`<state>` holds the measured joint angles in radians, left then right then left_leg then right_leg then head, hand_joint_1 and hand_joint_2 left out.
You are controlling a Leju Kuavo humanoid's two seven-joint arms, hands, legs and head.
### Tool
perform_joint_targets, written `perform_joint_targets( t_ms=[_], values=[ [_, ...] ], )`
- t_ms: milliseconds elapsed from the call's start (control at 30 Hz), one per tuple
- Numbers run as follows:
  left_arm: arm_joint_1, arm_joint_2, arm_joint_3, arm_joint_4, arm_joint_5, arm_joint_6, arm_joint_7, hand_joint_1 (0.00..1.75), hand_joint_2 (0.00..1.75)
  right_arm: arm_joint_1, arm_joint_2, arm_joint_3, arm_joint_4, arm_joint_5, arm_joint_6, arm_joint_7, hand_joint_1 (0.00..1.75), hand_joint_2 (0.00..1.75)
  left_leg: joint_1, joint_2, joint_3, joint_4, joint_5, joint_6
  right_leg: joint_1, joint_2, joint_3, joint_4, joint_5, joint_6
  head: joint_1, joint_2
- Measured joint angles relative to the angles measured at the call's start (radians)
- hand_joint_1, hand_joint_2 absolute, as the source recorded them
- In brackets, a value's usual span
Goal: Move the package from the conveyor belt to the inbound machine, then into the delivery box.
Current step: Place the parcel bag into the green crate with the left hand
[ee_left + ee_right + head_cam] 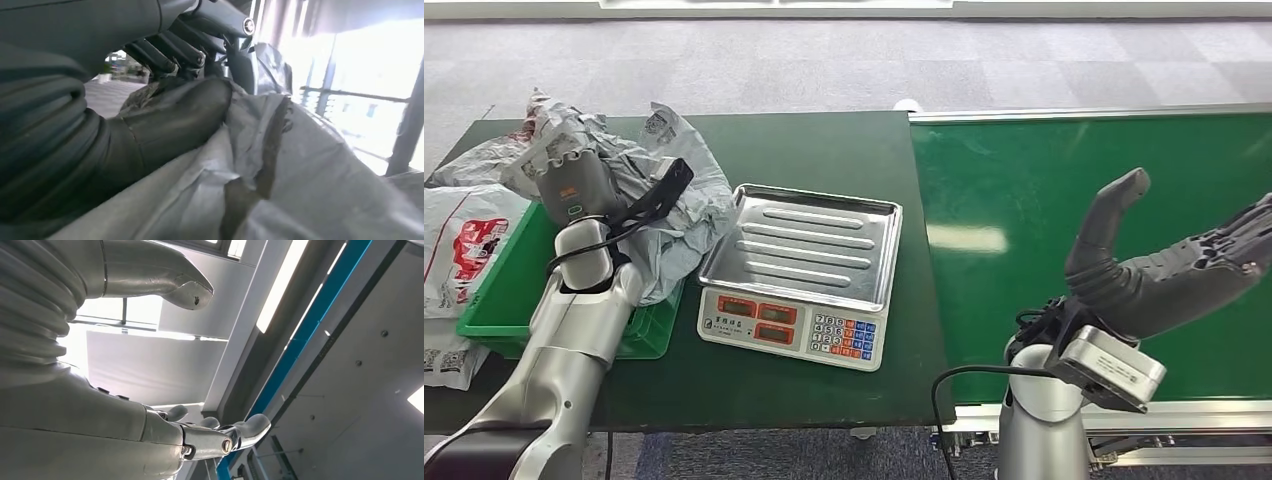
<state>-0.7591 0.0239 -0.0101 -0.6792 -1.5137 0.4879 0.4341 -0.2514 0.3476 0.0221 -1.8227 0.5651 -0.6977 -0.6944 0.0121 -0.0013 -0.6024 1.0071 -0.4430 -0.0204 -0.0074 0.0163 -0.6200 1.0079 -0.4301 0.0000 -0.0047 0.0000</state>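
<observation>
Meanwhile the left hand (574, 185) grips the crumpled grey package (679, 215), axis unclear, over the green box (499, 290); right hand (1169, 270) spread wide

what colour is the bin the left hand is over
Green; the bin under the left hand shows best in the head view.

Green table (824, 150) bears scale (799, 275), green bin (499, 290), perhaps bags.
</observation>
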Motion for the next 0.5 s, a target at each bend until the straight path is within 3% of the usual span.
perform_joint_targets(
  t_ms=[33, 233, 367, 433, 500],
  values=[
    [-0.012, 0.009, 0.002, 0.037, 0.000, 0.007, 0.023, 0.00, 0.00, 0.000, 0.000, 0.000, 0.000, 0.001, 0.000, 0.002, 0.00, 1.75, 0.000, 0.000, 0.000, 0.000, 0.000, 0.000, 0.000, 0.000, 0.000, 0.000, 0.000, 0.000, 0.000, 0.000],
    [-0.045, 0.041, 0.009, 0.167, 0.000, 0.034, 0.068, 0.00, 0.00, 0.000, 0.000, 0.002, 0.000, 0.005, 0.000, 0.013, 0.00, 1.75, 0.000, -0.001, -0.001, 0.000, 0.000, 0.000, 0.000, -0.001, 0.000, 0.000, -0.001, -0.001, 0.000, 0.000],
    [-0.030, 0.043, 0.033, 0.154, 0.014, 0.142, 0.012, 0.00, 0.00, 0.000, 0.000, 0.002, 0.000, 0.004, 0.000, 0.015, 0.00, 1.75, 0.000, -0.002, -0.001, 0.000, 0.000, 0.000, 0.000, -0.001, 0.000, 0.000, -0.001, -0.001, 0.000, 0.000],
    [0.017, 0.010, 0.095, 0.016, 0.081, 0.192, -0.160, 0.00, 0.00, 0.000, 0.000, 0.002, 0.000, -0.004, 0.000, 0.012, 0.00, 1.75, 0.000, -0.001, -0.002, 0.000, 0.000, 0.000, 0.000, 0.000, -0.002, 0.000, 0.000, 0.000, 0.000, 0.000],
    [0.050, -0.068, 0.227, -0.179, 0.279, 0.207, -0.507, 0.00, 0.00, 0.000, 0.000, 0.002, 0.002, -0.015, 0.000, 0.005, 0.00, 1.75, 0.000, -0.002, -0.005, 0.001, 0.000, 0.001, 0.000, -0.001, -0.003, 0.000, 0.000, 0.000, 0.000, 0.000]
  ],
)
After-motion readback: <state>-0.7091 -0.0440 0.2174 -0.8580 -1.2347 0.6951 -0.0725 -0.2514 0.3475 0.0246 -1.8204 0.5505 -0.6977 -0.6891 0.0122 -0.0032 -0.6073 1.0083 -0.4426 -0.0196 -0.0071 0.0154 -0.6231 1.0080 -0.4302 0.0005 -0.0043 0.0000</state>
